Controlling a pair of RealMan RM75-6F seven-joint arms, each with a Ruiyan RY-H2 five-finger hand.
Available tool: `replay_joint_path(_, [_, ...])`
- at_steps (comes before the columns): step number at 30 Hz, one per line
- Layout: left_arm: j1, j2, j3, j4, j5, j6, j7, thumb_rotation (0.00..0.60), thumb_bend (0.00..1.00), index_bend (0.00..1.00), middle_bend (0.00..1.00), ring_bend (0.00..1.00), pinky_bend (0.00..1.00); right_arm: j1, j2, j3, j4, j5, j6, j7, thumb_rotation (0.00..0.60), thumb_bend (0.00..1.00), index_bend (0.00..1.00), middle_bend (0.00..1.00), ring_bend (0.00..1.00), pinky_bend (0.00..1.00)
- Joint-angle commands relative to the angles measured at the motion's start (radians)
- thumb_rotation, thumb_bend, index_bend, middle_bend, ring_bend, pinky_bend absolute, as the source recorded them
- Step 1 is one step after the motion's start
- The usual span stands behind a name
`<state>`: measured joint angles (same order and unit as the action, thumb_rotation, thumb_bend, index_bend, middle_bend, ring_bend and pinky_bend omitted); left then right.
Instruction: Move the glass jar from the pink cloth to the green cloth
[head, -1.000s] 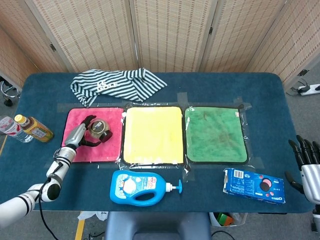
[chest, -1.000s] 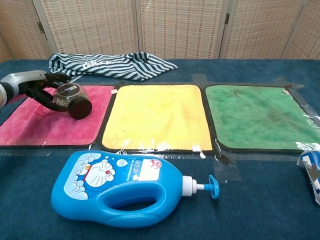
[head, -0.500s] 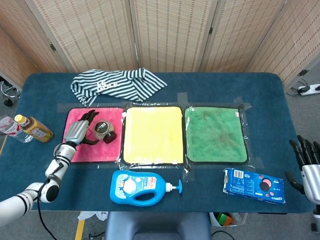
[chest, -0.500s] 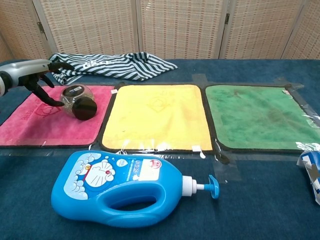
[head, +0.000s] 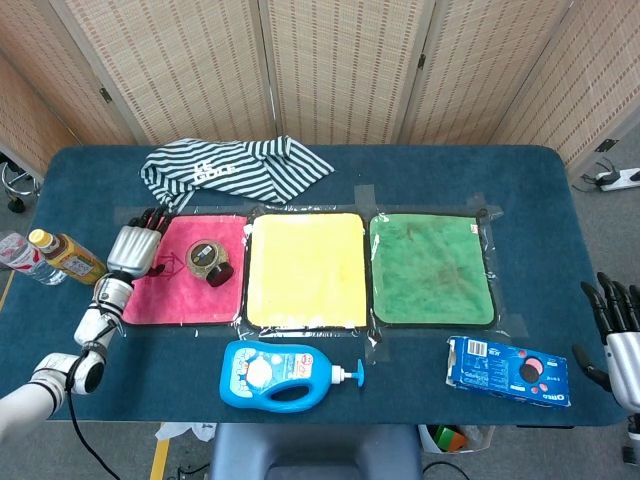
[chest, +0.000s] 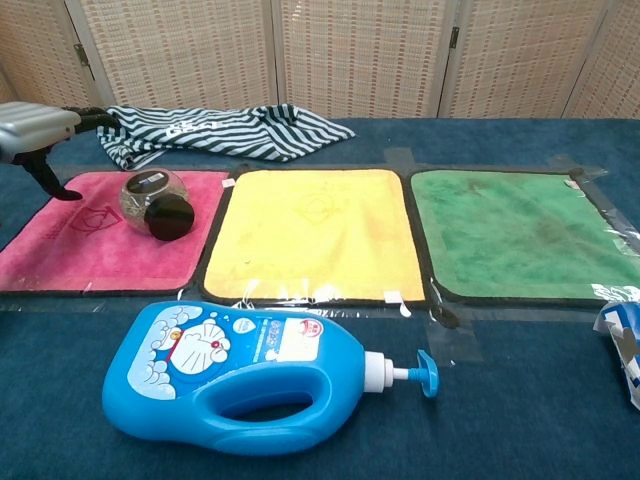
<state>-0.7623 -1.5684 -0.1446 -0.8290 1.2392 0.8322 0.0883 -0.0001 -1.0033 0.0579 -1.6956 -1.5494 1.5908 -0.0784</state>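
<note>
- Right now the glass jar (head: 208, 261) lies tipped on its side on the pink cloth (head: 180, 300), toward that cloth's right half, with its dark lid end pointing to about four o'clock in the head view.
- What the jar holds I cannot make out through the glass.
- The left hand (head: 131, 248) is at the jar's nine o'clock, over the pink cloth's left edge, apart from the jar, holding nothing with its fingers loosely spread.
- The green cloth (head: 432, 268) lies at the jar's three o'clock, beyond the yellow cloth (head: 303, 270) between them.
- The right hand (head: 617, 330) hangs off the table's right end, empty and spread, well apart from the jar; the left is plainly nearer.
- To my eye, the next grasp must come in from the left, across the jar's long axis.
</note>
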Motion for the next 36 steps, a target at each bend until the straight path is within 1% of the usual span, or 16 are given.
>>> replay_joint_path(1, [-0.026,-0.041,0.016,0.072,0.039,-0.004,0.005,0.600,0.27,0.00,0.00,0.00,0.23,0.000,0.001,0.000,-0.003,-0.001,0.000,-0.003,0.600,0.34,0.00,0.00,0.02,0.00])
replay_joint_path(8, [-0.058,-0.097,0.016,0.151,0.062,-0.030,-0.018,0.600,0.27,0.00,0.00,0.00,0.23,-0.004,0.003,0.000,-0.004,0.007,-0.001,-0.002,0.600,0.34,0.00,0.00,0.02,0.00])
replay_joint_path(16, [-0.086,-0.142,0.004,0.174,0.072,-0.038,-0.035,0.600,0.27,0.00,0.00,0.00,0.23,-0.004,0.002,0.000,-0.001,0.007,-0.005,0.006,0.600,0.34,0.00,0.00,0.02,0.00])
replay_joint_path(23, [-0.110,-0.147,-0.011,0.129,0.086,-0.013,-0.025,0.600,0.27,0.00,0.00,0.00,0.23,-0.008,0.003,0.001,0.004,0.006,0.000,0.019,0.600,0.34,0.00,0.00,0.03,0.00])
replay_joint_path(27, [-0.124,-0.145,-0.019,0.094,0.087,-0.007,0.005,0.600,0.27,0.00,0.00,0.00,0.23,-0.010,0.001,0.000,0.009,0.007,0.002,0.025,0.600,0.34,0.00,0.00,0.03,0.00])
replay_joint_path(36, [-0.167,-0.144,-0.067,0.001,0.051,-0.008,0.083,0.600,0.27,0.00,0.00,0.00,0.22,-0.017,-0.001,-0.002,0.025,0.009,0.005,0.044,0.600,0.34,0.00,0.00,0.02,0.00])
